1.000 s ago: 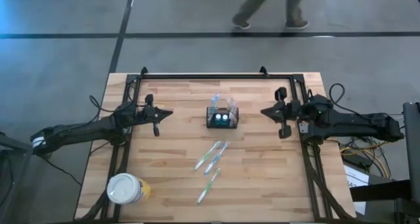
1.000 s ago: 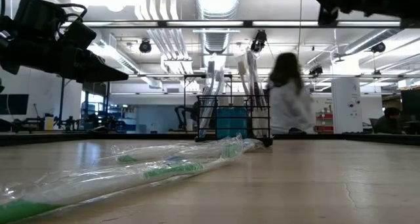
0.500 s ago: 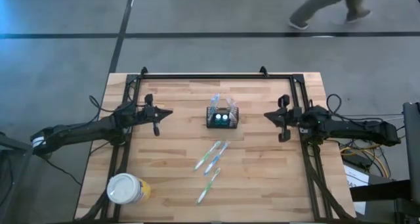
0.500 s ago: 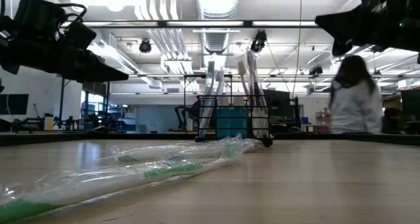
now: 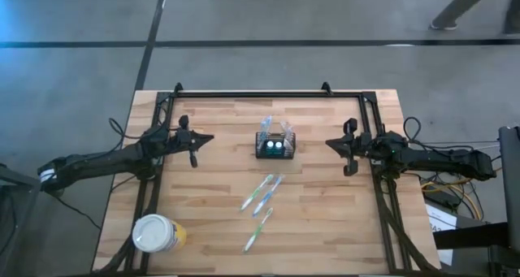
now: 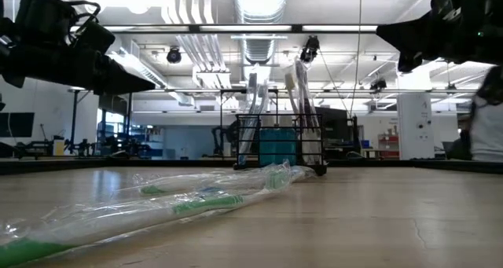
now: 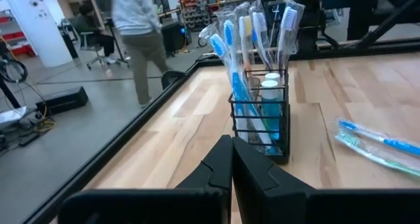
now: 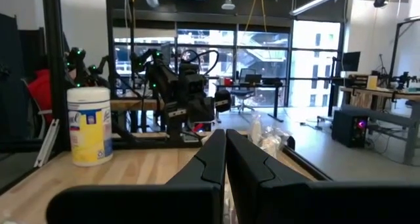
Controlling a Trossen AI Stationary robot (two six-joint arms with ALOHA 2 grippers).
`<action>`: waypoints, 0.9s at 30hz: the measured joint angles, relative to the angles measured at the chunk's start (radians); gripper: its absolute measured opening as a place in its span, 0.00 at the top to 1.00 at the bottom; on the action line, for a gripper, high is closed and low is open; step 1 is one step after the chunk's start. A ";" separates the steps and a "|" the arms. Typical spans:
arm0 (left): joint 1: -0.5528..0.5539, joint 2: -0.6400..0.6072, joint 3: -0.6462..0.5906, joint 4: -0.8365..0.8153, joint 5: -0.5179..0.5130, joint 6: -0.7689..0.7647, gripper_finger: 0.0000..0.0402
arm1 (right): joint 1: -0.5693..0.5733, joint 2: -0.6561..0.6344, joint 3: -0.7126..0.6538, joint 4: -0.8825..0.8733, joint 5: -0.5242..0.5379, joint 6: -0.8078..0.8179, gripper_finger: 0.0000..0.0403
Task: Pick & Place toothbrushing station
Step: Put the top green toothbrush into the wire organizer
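A black wire caddy [image 5: 276, 145] holds blue-and-white toothbrushes in clear wrap on a pale, striped wood-plank table [image 5: 325, 220]. Loose toothbrushes [image 5: 261, 194] in clear wrappers show green and blue accents. A yellow tub [image 5: 158, 233] with a white lid sits near left. Both arms are dark.

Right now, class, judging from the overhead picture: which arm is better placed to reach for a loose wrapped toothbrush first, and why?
Neither clearly. The left gripper and right gripper hang shut on opposite sides of the caddy, about equally far from the wrapped toothbrushes lying nearer the front edge.
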 joint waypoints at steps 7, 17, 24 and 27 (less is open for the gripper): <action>-0.001 -0.001 0.051 0.062 0.011 -0.092 0.98 | 0.000 0.000 0.000 -0.023 0.003 -0.031 0.98; -0.018 0.261 0.578 -0.422 -0.036 -0.159 0.98 | 0.000 0.000 0.000 0.027 0.082 -0.103 0.98; -0.136 0.611 0.857 -0.669 -0.042 -0.240 0.98 | 0.000 0.000 0.000 0.009 0.109 -0.084 0.98; -0.206 0.721 0.895 -0.652 -0.055 -0.296 0.96 | 0.000 0.001 0.000 0.000 0.109 -0.071 0.98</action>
